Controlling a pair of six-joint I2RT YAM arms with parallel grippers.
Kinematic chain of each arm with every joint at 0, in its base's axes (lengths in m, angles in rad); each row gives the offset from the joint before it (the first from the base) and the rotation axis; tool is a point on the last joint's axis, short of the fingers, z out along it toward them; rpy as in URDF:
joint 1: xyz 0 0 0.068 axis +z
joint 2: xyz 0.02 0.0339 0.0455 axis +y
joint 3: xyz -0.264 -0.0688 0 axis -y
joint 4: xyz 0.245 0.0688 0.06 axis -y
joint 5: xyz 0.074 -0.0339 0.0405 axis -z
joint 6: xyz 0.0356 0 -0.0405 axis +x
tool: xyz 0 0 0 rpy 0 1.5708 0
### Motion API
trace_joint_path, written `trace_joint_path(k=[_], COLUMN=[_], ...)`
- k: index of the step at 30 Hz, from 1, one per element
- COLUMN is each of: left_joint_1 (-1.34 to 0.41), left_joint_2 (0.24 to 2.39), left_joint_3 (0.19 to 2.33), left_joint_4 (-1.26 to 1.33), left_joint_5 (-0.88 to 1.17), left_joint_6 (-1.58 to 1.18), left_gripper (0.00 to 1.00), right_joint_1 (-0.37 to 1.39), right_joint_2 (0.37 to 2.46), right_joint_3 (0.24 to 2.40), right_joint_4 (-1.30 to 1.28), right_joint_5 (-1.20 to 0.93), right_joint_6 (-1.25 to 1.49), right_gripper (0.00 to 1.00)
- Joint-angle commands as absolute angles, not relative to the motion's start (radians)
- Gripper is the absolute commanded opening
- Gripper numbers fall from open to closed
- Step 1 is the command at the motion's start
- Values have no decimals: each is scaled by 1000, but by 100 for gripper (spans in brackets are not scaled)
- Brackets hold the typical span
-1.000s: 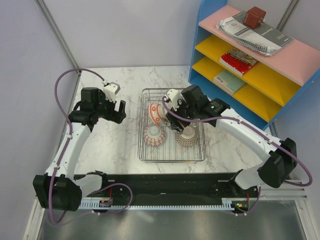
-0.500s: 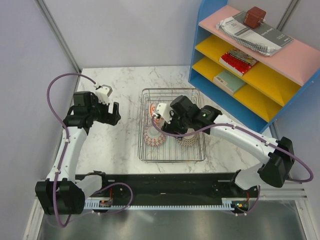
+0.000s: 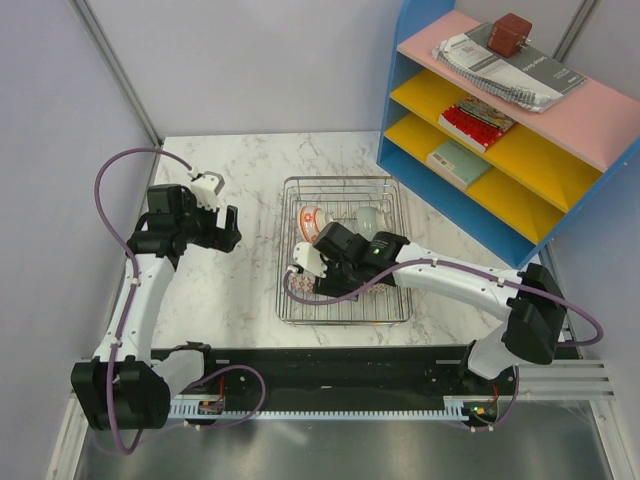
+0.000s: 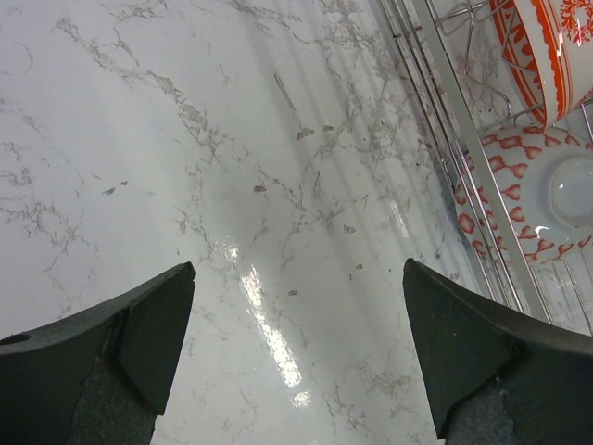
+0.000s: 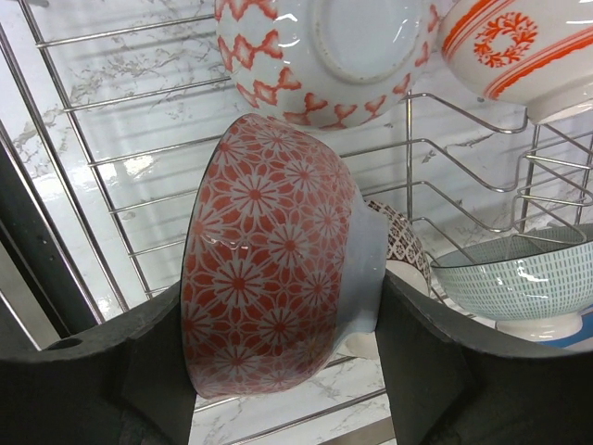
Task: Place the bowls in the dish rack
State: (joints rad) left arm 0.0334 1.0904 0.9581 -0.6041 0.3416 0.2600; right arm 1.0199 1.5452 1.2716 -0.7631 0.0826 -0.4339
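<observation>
Right gripper [image 5: 283, 334] has swung nearer, clamped on the red floral bowl [image 5: 255, 250]; 4 other bowls [image 5: 324, 46] sit ahead in the dish rack [image 3: 340, 179]; left gripper [image 4: 296, 278] apart, empty.

bowls [image 3: 312, 221] in dish rack [image 3: 340, 181] | shelf unit [image 3: 470, 205] behind-right

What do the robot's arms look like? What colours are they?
The left arm and the right arm look alike: smooth white tubes joined by chunky black joints. A thin purple cable loops along each one. The jaws at the ends are dark grey, dull and wedge-shaped.
</observation>
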Motion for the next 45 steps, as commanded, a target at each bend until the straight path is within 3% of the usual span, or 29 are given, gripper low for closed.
trace_joint_path(k=[1,24,27,28,30,34,40,45], left_joint_1=[40,41,41,41,41,41,43,43], left_joint_2=[1080,1080,1078,1080,1078,1074,1074,1074], left_joint_3=[951,939,930,927,927,927,927,927], left_joint_4=[-580,-569,-563,-561,-561,-560,-558,-560], left_joint_5=[351,357,356,353,353,354,356,356], left_joint_6=[268,273,273,273,275,273,275,272], left_gripper=[100,100,100,100,100,100,100,100], right_joint_1=[1045,1144,1146,1144,1147,1146,1146,1147], right_joint_2=[1554,1677,1684,1684,1687,1693,1690,1687], right_joint_3=[1267,1256,1270,1281,1287,1298,1296,1293], right_joint_4=[-733,-710,-735,-741,-756,-778,-802,-811], right_joint_5=[167,310,296,293,278,261,236,227], right_joint_6=[-472,-520,-525,-523,-525,-529,-534,-534], right_gripper=[0,0,10,20,25,50,74,89])
